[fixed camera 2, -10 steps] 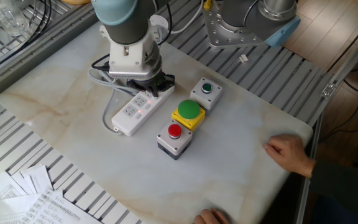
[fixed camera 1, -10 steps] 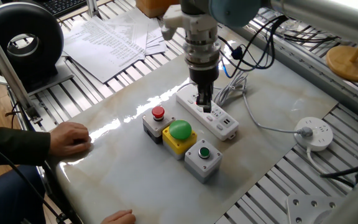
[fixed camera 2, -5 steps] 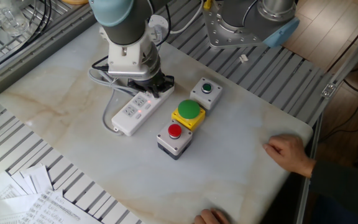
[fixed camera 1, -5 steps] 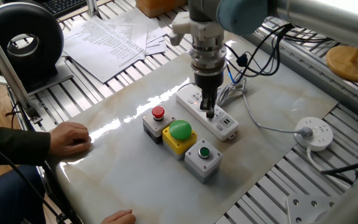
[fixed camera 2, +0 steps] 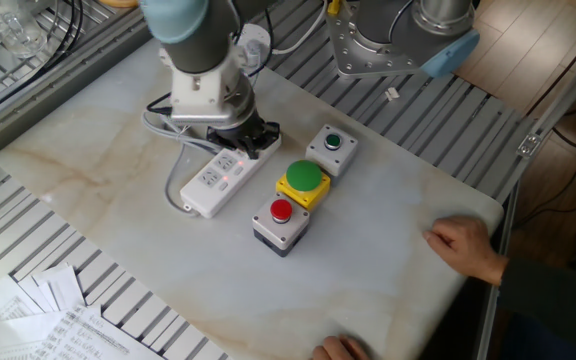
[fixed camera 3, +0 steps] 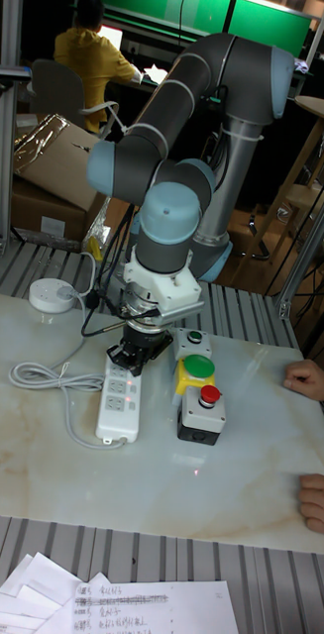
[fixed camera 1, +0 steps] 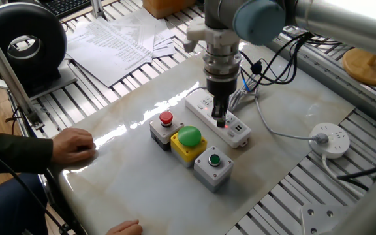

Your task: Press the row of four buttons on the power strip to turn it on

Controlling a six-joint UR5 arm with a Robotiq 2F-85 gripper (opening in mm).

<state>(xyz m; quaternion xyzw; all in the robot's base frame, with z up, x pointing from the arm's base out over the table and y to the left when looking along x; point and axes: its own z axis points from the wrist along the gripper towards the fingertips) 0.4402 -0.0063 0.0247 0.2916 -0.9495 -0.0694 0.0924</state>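
The white power strip (fixed camera 1: 208, 108) lies on the marble table, its cord running off behind it. My gripper (fixed camera 1: 220, 120) points straight down with its dark fingertips together, resting on the strip's face near the end by the grey box. The four buttons (fixed camera 2: 224, 177) run along the strip's face, and small red glows show beside the fingertips. From the other side the gripper (fixed camera 2: 238, 143) covers the strip's (fixed camera 2: 208, 186) far end. In the tall view the gripper (fixed camera 3: 133, 363) stands over the top of the strip (fixed camera 3: 118, 408).
Three push-button boxes stand in a row beside the strip: red button (fixed camera 1: 166, 119), big green on yellow (fixed camera 1: 189, 137), small green on grey (fixed camera 1: 214, 160). A round white socket puck (fixed camera 1: 331, 140) lies right. A person's hand (fixed camera 1: 74, 145) rests at the table's left edge.
The gripper has come down onto the strip, with a small shift toward its end near the grey box. The strip, boxes and hands have not moved.
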